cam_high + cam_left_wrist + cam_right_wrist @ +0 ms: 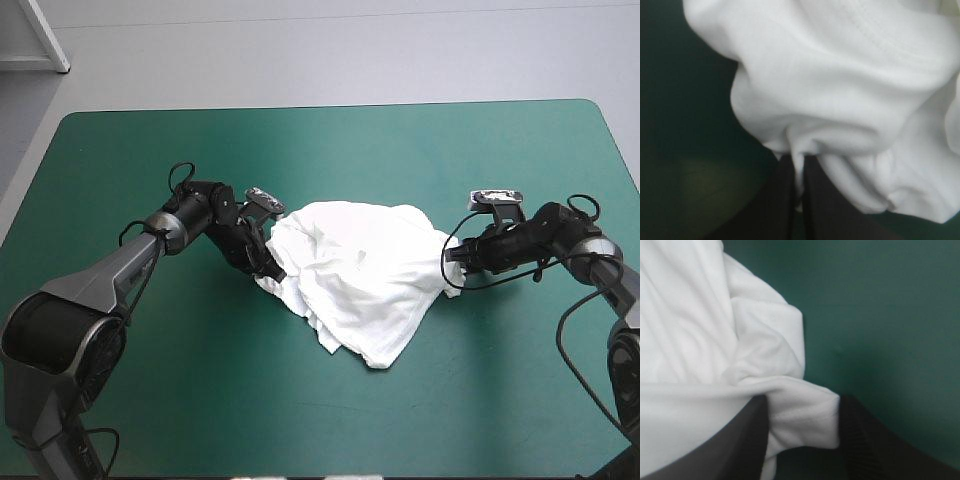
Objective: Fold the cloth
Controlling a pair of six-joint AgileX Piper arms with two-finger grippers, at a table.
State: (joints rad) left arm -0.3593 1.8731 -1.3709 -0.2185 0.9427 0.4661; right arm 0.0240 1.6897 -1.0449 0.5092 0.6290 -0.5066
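High: T-shirt, a crumpled white heap at mid teal-green cover, lies between the arms, both equally near. Left gripper is at its left edge, right gripper at its right.
L wrist: fingers pinched on a soft knit fold.
R wrist: fingers apart, straddling a hemmed corner, unclamped.

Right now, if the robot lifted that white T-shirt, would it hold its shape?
Probably not: the T-shirt lies in a crumpled heap, so it likely sags when lifted. It bunches into soft folds where the left gripper pinches it, suggesting thin, light, non-slippery fabric.
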